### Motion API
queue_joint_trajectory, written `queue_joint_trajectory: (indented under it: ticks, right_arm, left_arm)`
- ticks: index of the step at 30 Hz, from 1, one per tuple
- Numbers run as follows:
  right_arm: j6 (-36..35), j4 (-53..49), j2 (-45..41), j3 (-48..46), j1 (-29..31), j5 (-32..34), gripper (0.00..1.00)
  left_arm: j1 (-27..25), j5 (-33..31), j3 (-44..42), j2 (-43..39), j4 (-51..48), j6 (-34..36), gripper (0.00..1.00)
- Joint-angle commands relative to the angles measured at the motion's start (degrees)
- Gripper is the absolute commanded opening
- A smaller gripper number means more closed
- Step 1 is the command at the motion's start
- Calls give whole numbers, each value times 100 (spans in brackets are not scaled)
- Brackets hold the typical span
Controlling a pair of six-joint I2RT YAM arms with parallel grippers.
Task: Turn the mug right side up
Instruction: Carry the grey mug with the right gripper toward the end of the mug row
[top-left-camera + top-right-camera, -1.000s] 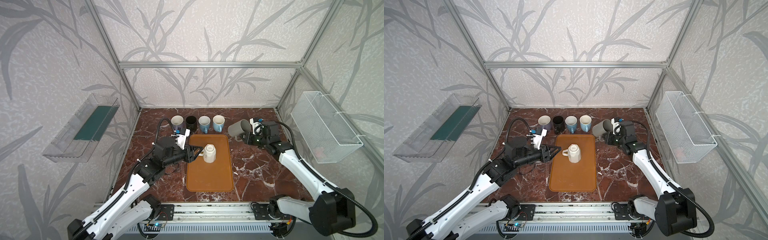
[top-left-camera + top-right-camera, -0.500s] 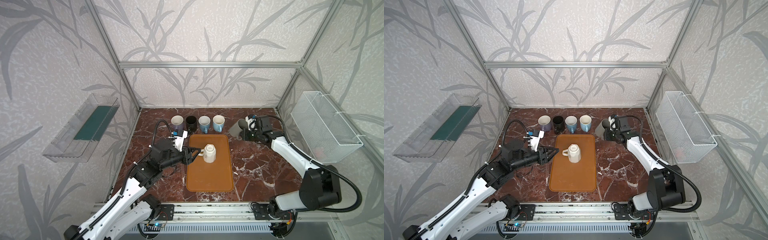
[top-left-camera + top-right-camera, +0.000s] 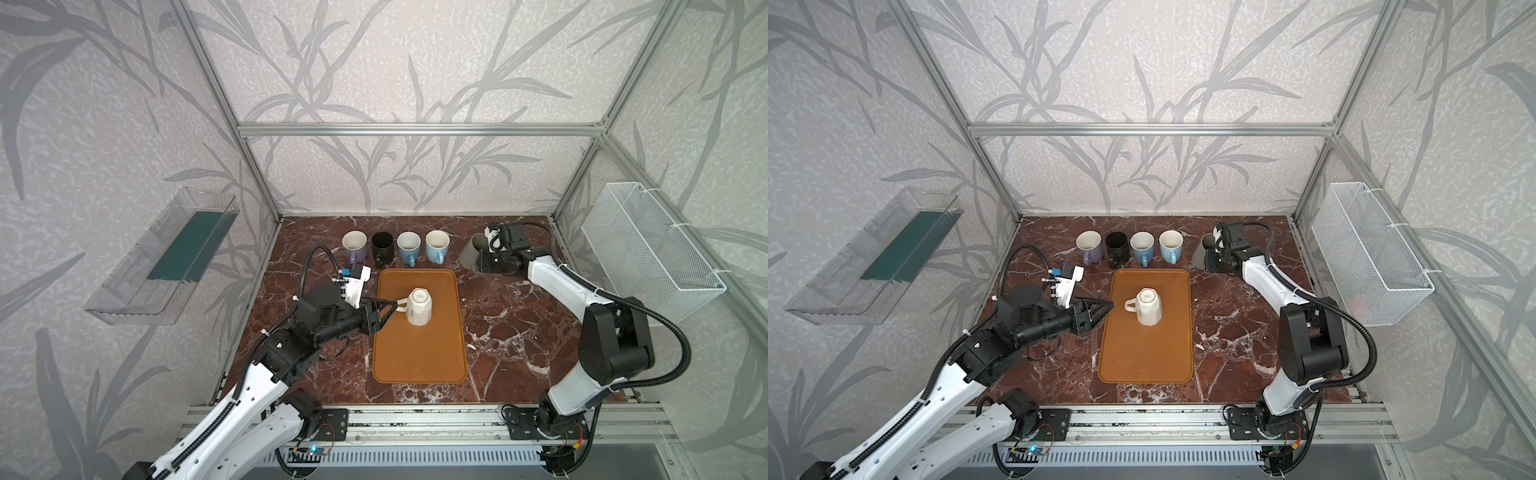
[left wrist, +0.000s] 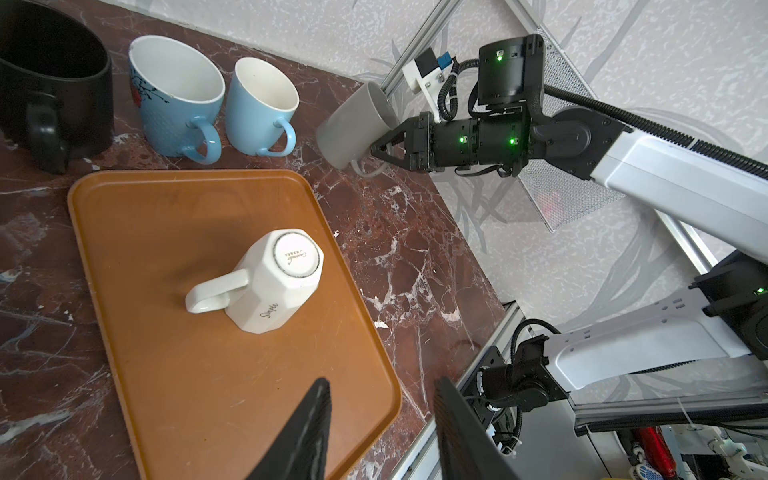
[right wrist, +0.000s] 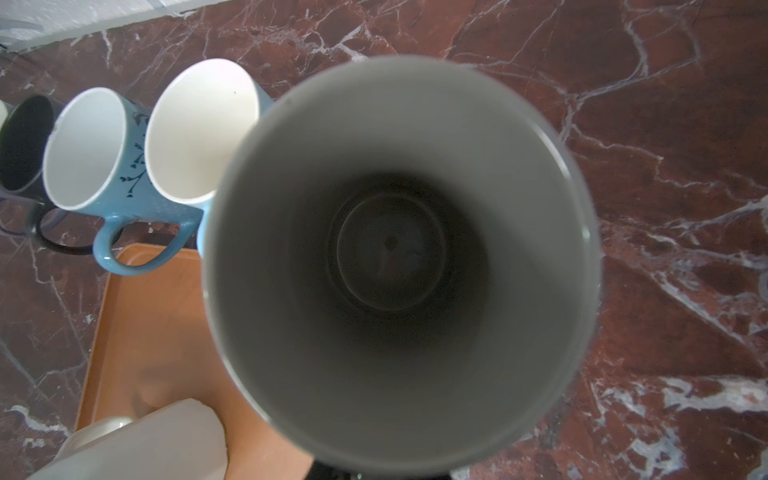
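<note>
A white mug (image 3: 419, 307) (image 3: 1148, 308) (image 4: 274, 286) stands upside down on the orange tray (image 3: 419, 357), handle toward the left. My left gripper (image 3: 394, 305) (image 3: 1109, 306) (image 4: 380, 384) hovers open just left of that handle, apart from it, with nothing between its fingers. At the back right a grey mug (image 3: 471, 251) (image 3: 1203, 249) (image 4: 353, 120) is tilted, its mouth facing the right wrist camera, which looks straight into the grey mug (image 5: 395, 249). My right gripper (image 3: 483, 261) (image 4: 379, 150) is shut at its handle; the fingers are hidden in the right wrist view.
Four upright mugs line the back edge: purple (image 3: 354, 245), black (image 3: 382, 246), patterned blue (image 3: 408, 247) and light blue (image 3: 436, 245). A wire basket (image 3: 648, 245) hangs on the right wall and a clear bin (image 3: 166, 257) on the left wall.
The right arm has folded back and turned the grey mug from lying sideways to a steeper tilt, a little farther back. The left gripper has stayed beside the white mug's handle.
</note>
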Motion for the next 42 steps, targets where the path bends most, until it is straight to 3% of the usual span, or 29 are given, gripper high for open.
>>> queue_joint_trajectory:
  ticks: [1, 11, 42]
  right_arm:
    - [-120, 263, 53, 392, 56, 196, 0]
    - [-239, 79, 516, 821, 253, 617, 0]
    - [-484, -384, 1503, 1887, 575, 1052, 0]
  left_arm:
    - [21, -102, -59, -108, -112, -26, 44]
    - [23, -102, -219, -317, -157, -151, 44]
    - [22, -332, -49, -627, -736, 49, 44]
